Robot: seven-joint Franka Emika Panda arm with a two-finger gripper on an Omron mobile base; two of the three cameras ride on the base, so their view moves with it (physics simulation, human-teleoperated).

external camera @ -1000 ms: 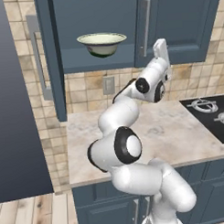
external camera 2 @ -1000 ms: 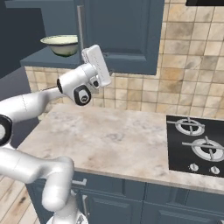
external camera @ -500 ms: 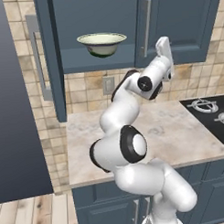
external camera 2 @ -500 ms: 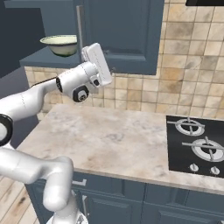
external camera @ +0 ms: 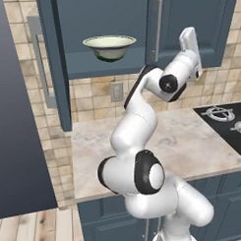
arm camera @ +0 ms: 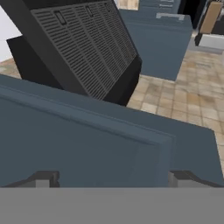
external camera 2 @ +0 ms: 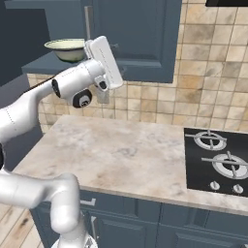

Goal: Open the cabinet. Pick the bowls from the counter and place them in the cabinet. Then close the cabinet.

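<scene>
Dark blue-grey wall cabinet (external camera: 114,29), left door (external camera: 51,61) swung open, right door (external camera 2: 140,38) closed. Beige marbled tabletop (external camera 2: 121,155) below, stovetop (external camera 2: 218,160) at right. Cream-green bowl (external camera: 109,46) on cabinet shelf. End effector (arm camera: 113,178) raised close against right door, fingertips spread wide, gripping nothing.

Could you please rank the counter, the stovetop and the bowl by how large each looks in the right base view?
1. counter
2. stovetop, cut off by the frame edge
3. bowl, farther away
</scene>
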